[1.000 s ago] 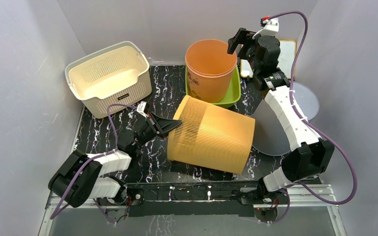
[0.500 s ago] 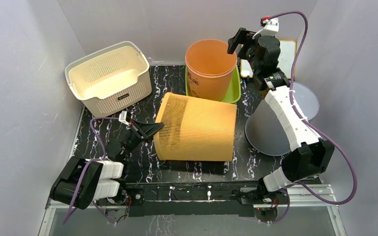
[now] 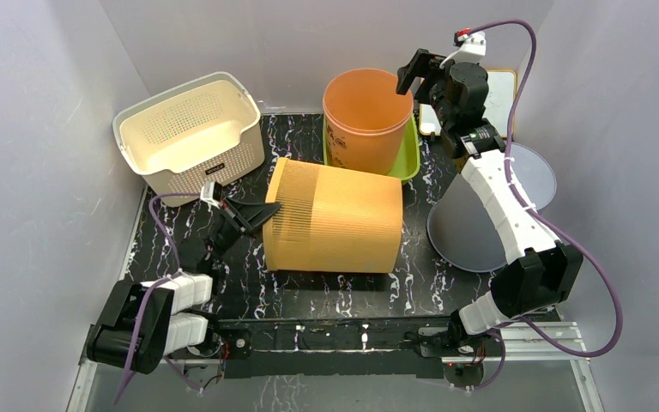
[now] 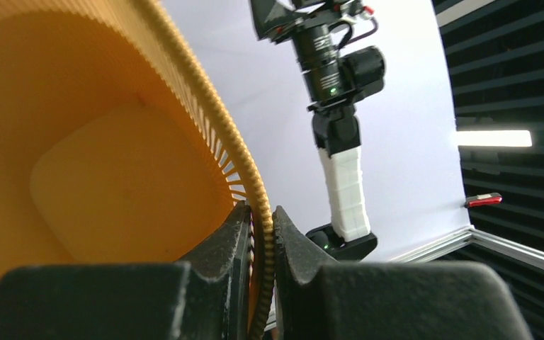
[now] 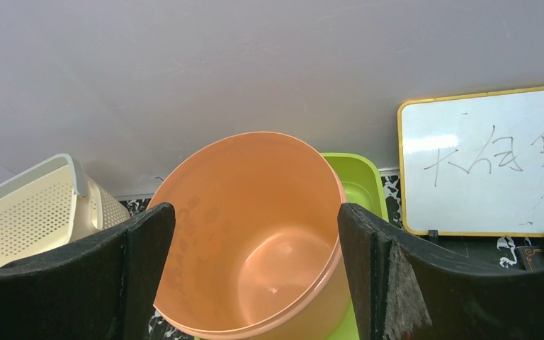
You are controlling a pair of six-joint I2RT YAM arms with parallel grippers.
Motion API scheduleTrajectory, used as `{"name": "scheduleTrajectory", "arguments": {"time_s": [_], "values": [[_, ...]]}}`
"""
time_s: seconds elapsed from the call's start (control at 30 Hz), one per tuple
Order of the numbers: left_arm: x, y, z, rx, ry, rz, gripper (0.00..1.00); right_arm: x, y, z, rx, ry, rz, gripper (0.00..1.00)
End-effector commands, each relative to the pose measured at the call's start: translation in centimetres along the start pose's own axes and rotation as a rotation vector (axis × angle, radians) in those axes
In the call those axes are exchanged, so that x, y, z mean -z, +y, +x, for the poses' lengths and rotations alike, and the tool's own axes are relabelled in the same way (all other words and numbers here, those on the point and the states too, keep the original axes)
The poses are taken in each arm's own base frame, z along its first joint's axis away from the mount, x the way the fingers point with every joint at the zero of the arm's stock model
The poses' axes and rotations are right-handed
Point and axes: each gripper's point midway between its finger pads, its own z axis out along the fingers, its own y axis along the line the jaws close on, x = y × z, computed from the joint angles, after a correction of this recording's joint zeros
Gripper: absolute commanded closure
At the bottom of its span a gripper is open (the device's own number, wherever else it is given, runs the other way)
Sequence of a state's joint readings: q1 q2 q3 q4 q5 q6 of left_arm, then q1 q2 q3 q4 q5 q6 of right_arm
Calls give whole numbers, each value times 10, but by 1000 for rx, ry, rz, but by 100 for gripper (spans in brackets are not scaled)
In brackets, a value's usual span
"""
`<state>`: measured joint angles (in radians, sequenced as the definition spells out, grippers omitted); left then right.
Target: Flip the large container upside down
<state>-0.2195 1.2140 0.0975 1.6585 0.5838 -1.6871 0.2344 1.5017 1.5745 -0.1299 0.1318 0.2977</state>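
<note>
The large container (image 3: 335, 221) is a ribbed yellow-orange bin lying on its side mid-table, mouth facing left. My left gripper (image 3: 268, 211) is shut on its rim at the left end. In the left wrist view the ribbed rim (image 4: 216, 120) runs down between the two black fingers of the left gripper (image 4: 261, 228), one finger inside the bin and one outside. My right gripper (image 3: 422, 72) hangs open high at the back, above the right edge of a smooth orange bucket (image 3: 367, 120). Its fingers frame that bucket (image 5: 219, 212) and hold nothing.
A cream perforated basket (image 3: 190, 133) stands at the back left, close to the bin's mouth. The orange bucket sits in a green tray (image 3: 408, 161). A grey cone-shaped shade (image 3: 476, 227) lies to the right, and a whiteboard (image 5: 489, 156) leans at the back right.
The left gripper has drawn back to the left with the bin's rim in it. The bin slid left and swung level, away from the grey shade. The right arm has not moved.
</note>
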Motion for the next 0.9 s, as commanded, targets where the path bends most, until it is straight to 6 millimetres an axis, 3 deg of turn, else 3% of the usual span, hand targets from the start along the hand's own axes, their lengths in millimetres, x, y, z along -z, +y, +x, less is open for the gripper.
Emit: {"name": "scheduleTrajectory", "arguments": {"time_s": [0.0,0.1,0.2,0.23,0.37,0.5,0.7,0.77,0.87], "values": [[-31,-83,-5,-48,33,204,100,2,7,-32,-7,-100,-24,16],[-56,-111,16,-95,90,258,100,1,5,-37,1,-112,-7,16],[-67,-123,32,-20,113,354,100,0,5,-40,4,-119,-4,16],[-68,-118,36,24,114,375,100,-1,5,-40,3,-120,-5,16],[-63,-62,49,99,104,241,100,-3,6,-38,3,-115,-8,16],[-50,-38,50,111,84,170,100,-4,4,-34,4,-108,-6,16],[-9,9,16,166,-47,9,100,-4,8,-35,-10,-115,-25,16],[3,15,6,181,-100,-13,100,-4,8,-35,-10,-114,-24,16],[7,-4,1,179,-124,48,100,-4,6,-34,-6,-115,-16,16]]}}
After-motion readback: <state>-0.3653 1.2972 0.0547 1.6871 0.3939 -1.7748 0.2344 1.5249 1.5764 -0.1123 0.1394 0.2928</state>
